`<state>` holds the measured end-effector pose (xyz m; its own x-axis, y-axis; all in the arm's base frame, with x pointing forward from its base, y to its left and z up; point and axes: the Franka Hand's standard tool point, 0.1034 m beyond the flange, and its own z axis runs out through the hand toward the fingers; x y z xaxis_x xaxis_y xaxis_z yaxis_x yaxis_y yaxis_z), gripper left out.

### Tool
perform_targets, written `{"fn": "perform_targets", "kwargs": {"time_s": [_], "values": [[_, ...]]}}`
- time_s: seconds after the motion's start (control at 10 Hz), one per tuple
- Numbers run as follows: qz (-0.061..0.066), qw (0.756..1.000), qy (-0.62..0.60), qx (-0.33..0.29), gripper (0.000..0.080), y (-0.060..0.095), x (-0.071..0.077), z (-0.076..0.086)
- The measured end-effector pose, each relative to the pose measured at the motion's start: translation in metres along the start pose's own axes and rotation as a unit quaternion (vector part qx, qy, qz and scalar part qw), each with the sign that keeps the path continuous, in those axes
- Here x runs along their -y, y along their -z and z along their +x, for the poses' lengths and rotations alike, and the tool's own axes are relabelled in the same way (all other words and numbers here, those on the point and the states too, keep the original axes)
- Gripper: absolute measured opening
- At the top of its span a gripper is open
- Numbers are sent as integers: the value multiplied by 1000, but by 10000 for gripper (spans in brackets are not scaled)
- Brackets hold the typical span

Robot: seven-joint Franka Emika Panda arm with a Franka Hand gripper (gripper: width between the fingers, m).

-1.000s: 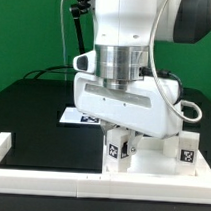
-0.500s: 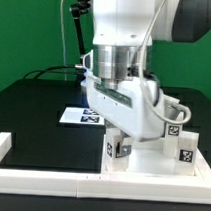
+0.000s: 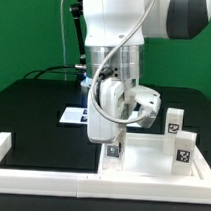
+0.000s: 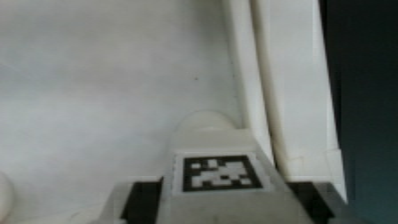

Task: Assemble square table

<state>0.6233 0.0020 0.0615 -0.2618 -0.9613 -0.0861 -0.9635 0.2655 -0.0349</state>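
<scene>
A plain green wall [image 3: 27,29] fills the background, evenly lit. Below it lies a black tabletop [image 3: 38,110], matte and dark. A white rail [image 3: 49,181] runs along the near edge, turning up at the exterior view's left. Black cables [image 3: 67,41] hang before the wall.
</scene>
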Motion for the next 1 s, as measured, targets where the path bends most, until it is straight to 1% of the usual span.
{"fn": "perform_targets", "kwargs": {"time_s": [0.1,0.3,0.5,0.6,0.7,0.8,0.9,1.0], "values": [[-14,999,-41,1,287,7,7,5],[-25,997,-79,-5,287,0,-2,2],[-22,995,-100,-11,287,0,-2,3],[-22,994,-103,-10,316,-1,-3,3],[-21,995,-100,-10,464,-1,-2,3],[-21,995,-100,-10,464,-1,-2,3],[-21,995,-98,-10,603,-1,-3,0],[-22,996,-91,-8,640,-1,-8,-8]]}}
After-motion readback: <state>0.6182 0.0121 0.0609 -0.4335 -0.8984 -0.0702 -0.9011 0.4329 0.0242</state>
